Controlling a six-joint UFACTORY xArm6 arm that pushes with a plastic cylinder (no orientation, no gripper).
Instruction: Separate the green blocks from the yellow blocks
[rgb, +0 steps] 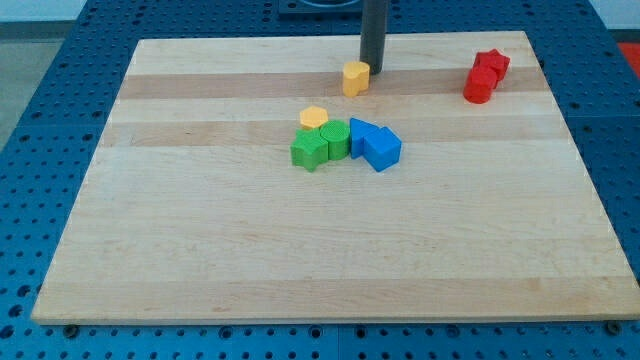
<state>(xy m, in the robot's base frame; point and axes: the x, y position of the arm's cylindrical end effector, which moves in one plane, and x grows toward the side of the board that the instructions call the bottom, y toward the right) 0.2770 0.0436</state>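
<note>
tip touching far yellow block at its right, no claw visible; could nudge near yellow into greens if steered nearward.

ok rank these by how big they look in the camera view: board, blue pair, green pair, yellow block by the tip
1. board
2. blue pair and green pair: look alike, unranked
3. yellow block, just left of my tip

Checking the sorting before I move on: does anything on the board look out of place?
Yes. One yellow block sits tight against the green blocks in the central cluster with the blue blocks. The other yellow block stands apart, beside my tip. The red blocks look fine.
</note>
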